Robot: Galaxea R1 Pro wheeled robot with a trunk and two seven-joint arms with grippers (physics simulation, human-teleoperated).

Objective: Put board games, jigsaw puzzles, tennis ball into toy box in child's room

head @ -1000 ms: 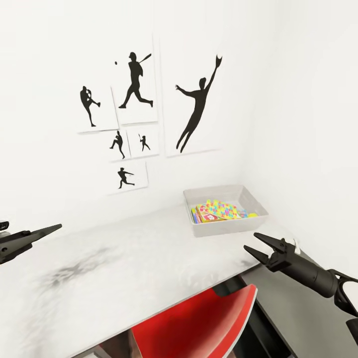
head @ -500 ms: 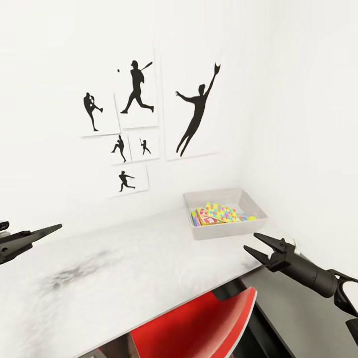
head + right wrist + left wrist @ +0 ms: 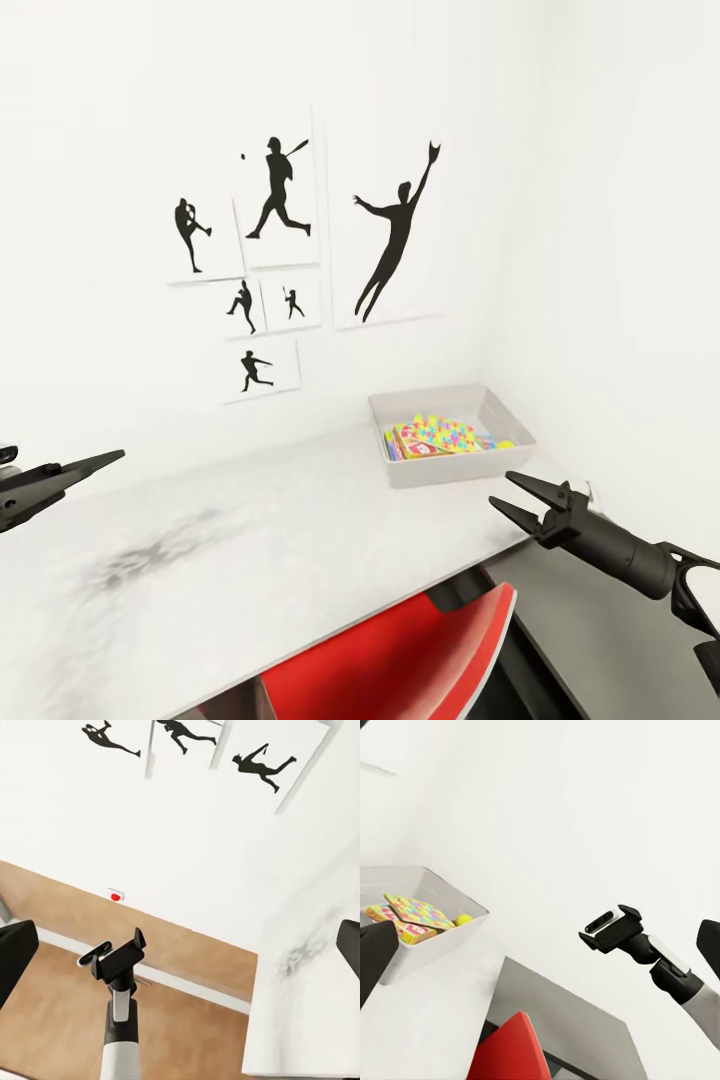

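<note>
**Two empty grippers, one filled box**

Two arms hang over a pale table (image 3: 250,560) that runs along the white wall, and from where I stand neither is carrying anything. Above the table, black silhouette prints of ball players (image 3: 300,250) are pinned in a loose cluster. A red chair (image 3: 400,660) is tucked under the table's near edge, which is probably why the robot stands a little back with its arms reaching forward.

At the table's far right corner, against both walls, sits the grey toy box (image 3: 450,435). Flat, brightly coloured toys (image 3: 440,438) lie stacked inside it, most likely the puzzles and a board game. In the left wrist view a small yellow-green ball (image 3: 463,919) rests in the box beside them, presumably the tennis ball. How many pieces are stacked there I cannot count.

The right gripper (image 3: 515,495) hovers off the table's right edge, near the box but apart from it, its fingers parted and bare. The left gripper (image 3: 95,462) pokes in at the left side; the right wrist view shows its fingers (image 3: 112,954) spread with nothing between them. My guess is that the table's share is done.
</note>
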